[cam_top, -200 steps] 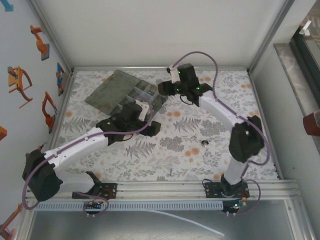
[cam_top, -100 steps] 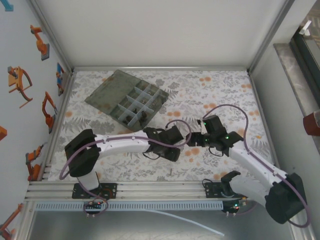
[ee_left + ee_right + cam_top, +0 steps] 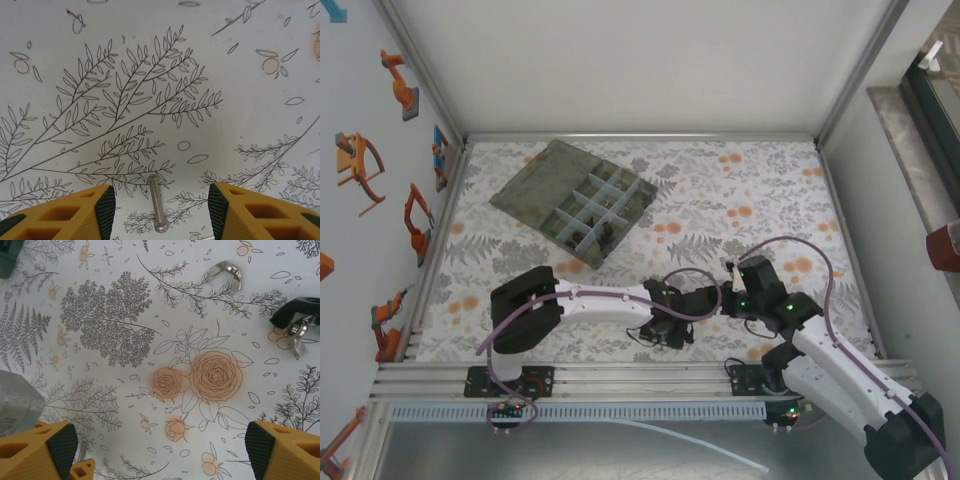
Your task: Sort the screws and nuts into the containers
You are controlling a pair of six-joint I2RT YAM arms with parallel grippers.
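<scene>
A silver screw [image 3: 156, 205] lies flat on the floral cloth, head toward the camera. My left gripper [image 3: 160, 212] is open around it, with a gap between each pad and the screw. The right gripper [image 3: 160, 445] is open wide over bare cloth by an orange rose print. Ahead of it lie a silver wing nut [image 3: 226, 271] and a second wing nut [image 3: 297, 335] at the right edge. The screw's shaft [image 3: 81, 450] also appears beside the left finger. From above, the left gripper [image 3: 670, 335] and right gripper [image 3: 725, 300] are close together near the front. The containers [image 3: 595, 205] stand far back left.
The organiser's lid [image 3: 540, 175] lies open flat behind its compartments, and one compartment holds dark bits [image 3: 607, 232]. A dark curved piece [image 3: 295, 310] lies by the second wing nut. The metal rail [image 3: 640, 380] bounds the near edge.
Both arms have swung away from the organiser to the near middle of the table. The left gripper now sits over the screw, and the right gripper is beside it.
</scene>
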